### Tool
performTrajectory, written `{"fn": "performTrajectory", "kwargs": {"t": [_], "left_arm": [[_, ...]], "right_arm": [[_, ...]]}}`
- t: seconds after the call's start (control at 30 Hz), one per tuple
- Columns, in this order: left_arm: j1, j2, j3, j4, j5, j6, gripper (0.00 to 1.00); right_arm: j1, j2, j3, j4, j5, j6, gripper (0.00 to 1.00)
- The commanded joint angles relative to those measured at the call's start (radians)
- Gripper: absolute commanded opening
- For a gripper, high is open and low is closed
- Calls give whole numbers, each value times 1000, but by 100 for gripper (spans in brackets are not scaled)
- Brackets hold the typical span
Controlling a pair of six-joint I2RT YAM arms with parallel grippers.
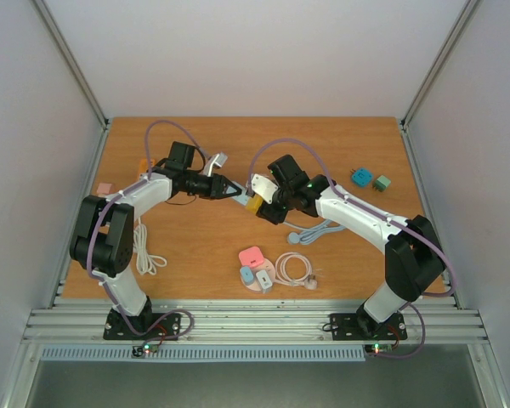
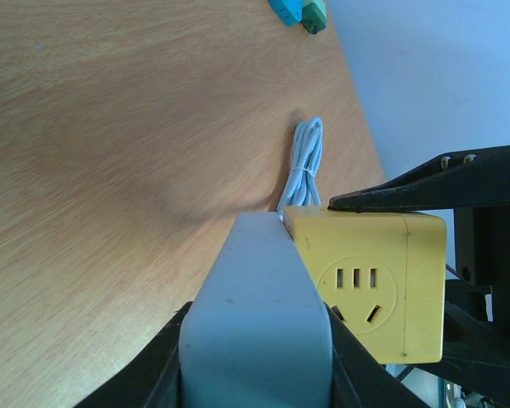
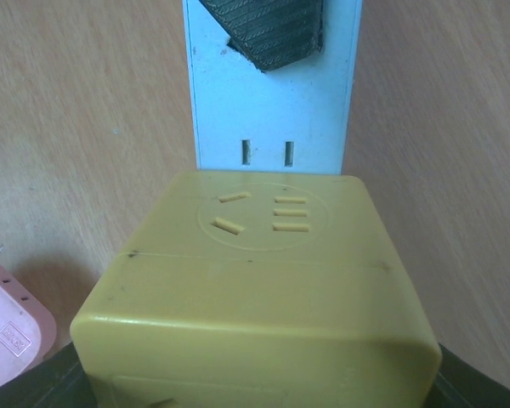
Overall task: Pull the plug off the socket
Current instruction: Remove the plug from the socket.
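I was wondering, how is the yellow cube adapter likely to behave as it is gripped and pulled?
Probably rigid: the yellow cube adapter has hard moulded faces. Its glossy, rounded edges might slip under a hard pull. Flat sides mean it shouldn't roll.

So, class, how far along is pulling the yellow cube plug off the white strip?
Done: the left fingers clamp the strip and the right fingers grip the cube. In hand: the pull itself. Left: separation, as the cube sits flush against the strip, not yet apart.
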State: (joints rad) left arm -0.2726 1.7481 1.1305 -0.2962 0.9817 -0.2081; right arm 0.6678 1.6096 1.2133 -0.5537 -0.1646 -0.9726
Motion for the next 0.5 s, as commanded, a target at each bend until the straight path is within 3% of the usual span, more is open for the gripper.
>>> {"fn": "performTrajectory", "kwargs": {"t": [0.0,0.3,0.47], "left_arm": [[-5,-24,11,43,31,15,0],[-5,-25,11,43,18,16,0],[-6,-25,12,38,13,19,0]], "right_arm": [[10,-20,30,-26,-6,41,4],[11,-38,-7,-8,3,-5,1],[11,-54,-30,44,93,-6,1]]}}
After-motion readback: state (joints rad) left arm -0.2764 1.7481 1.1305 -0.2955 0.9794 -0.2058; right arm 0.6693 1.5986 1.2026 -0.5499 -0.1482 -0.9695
